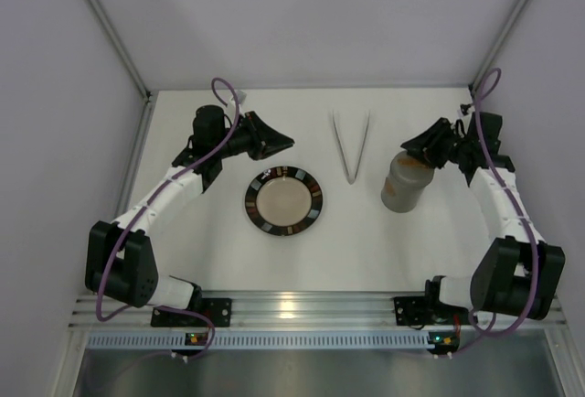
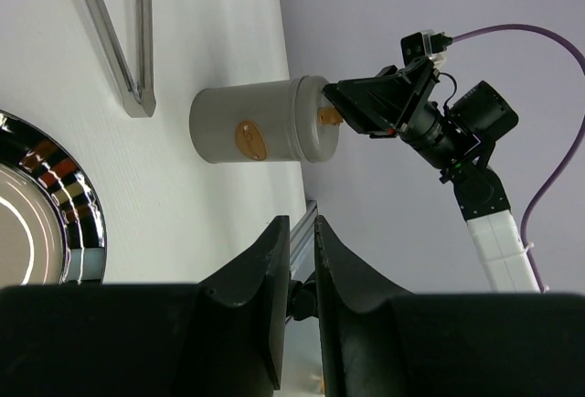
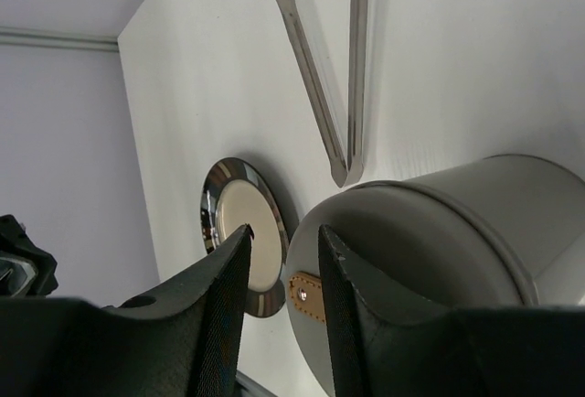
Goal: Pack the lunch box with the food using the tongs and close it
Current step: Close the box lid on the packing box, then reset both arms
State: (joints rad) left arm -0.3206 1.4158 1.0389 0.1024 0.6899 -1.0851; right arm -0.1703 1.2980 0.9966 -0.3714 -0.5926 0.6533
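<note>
From above: lidded lunch box point(image 1: 405, 182) upright on tabletop point(image 1: 366, 241), tongs point(image 1: 351, 145) lying just left, plate point(image 1: 283, 200) bare, no food visible.

Left wrist: left tool point(image 2: 299, 260) nearly together, holding nothing.

Right wrist: right tool point(image 3: 283, 260) slightly apart, gripping the lid's edge.

Fits either just closed or about to be opened.

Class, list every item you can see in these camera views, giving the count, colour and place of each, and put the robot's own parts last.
Plate: one, cream centre with dark patterned rim, middle of table.
Tongs: one pair, silver, behind the plate, lying flat.
Lunch box: one, grey cylinder with lid on, right of the tongs.
Table: one, white.
Left gripper: one, black, behind the plate, nearly shut, empty.
Right gripper: one, black, at the lunch box lid.
</note>
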